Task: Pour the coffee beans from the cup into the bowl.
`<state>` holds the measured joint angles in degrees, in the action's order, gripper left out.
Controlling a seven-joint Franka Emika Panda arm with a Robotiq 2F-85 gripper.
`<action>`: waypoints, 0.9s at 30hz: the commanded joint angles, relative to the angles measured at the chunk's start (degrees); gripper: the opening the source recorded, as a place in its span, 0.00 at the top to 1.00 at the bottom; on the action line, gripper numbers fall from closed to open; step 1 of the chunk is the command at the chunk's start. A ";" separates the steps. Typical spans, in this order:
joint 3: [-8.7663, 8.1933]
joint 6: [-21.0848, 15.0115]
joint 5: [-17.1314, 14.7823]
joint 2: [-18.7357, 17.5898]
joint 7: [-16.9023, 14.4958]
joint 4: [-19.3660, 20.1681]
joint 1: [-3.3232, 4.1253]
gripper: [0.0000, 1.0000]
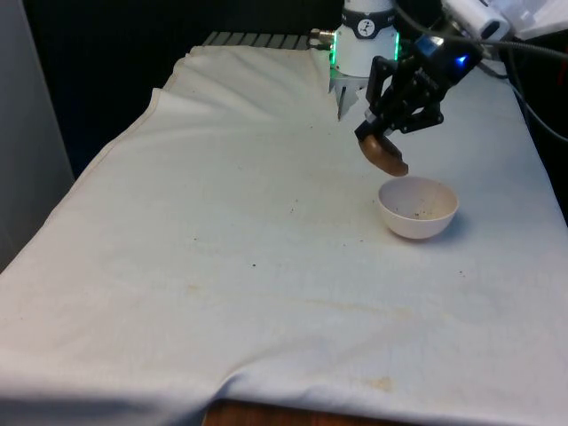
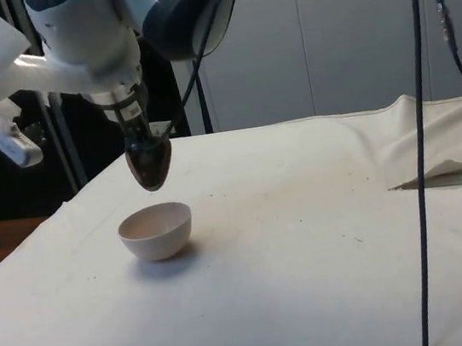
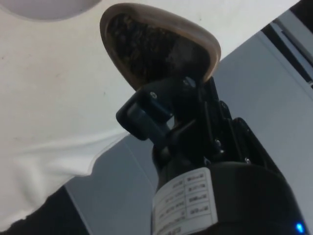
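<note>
White cloth [image 1: 222, 257] covers the whole surface, rumpled along its far edge, with a few dark specks and faint stains; black curtains [image 1: 115, 53] hang behind, and dark cabinets [image 2: 7, 170] sit beyond in the side view. Now the containers: the brown cup [image 1: 383, 154] hangs clamped in the jaws [image 1: 377, 135], tipped well over, dark coffee beans [image 3: 142, 46] packed inside it in the wrist view. Just below the jaws and slightly toward the front view's right stands the white bowl [image 1: 418, 209], upright on the cloth, a few dark bits on its inner wall. The white arm [image 2: 91, 38] reaches down from above, wrist rolled, jaws gripping the cup's rim.
</note>
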<state>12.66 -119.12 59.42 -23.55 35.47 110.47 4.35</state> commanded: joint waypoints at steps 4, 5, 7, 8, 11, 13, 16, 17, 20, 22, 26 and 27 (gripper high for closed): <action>0.80 2.64 2.06 -0.52 1.26 -0.69 0.63 1.00; 0.92 1.72 1.72 -0.23 1.03 -0.23 0.11 1.00; 1.66 4.41 2.75 -0.86 1.55 -1.15 0.74 1.00; 2.01 5.04 3.04 -0.97 1.66 -1.38 0.74 1.00; 2.81 6.65 3.72 -1.32 1.95 -1.83 0.80 1.00; 3.27 6.59 3.78 -1.15 1.95 -1.66 0.34 1.00; 4.07 9.51 5.04 -1.89 2.52 -2.58 1.03 1.00; 4.35 10.08 5.39 -2.06 2.69 -2.75 1.09 1.00; 5.16 11.63 6.47 -2.46 3.32 -3.21 1.15 1.00; 5.67 12.49 7.22 -2.69 3.78 -3.44 1.15 1.00; 6.47 13.92 9.11 -3.09 5.27 -3.72 1.26 1.00; 6.65 14.15 9.63 -3.09 5.79 -3.72 1.32 1.00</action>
<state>19.60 -105.31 68.87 -26.53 41.14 107.03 5.21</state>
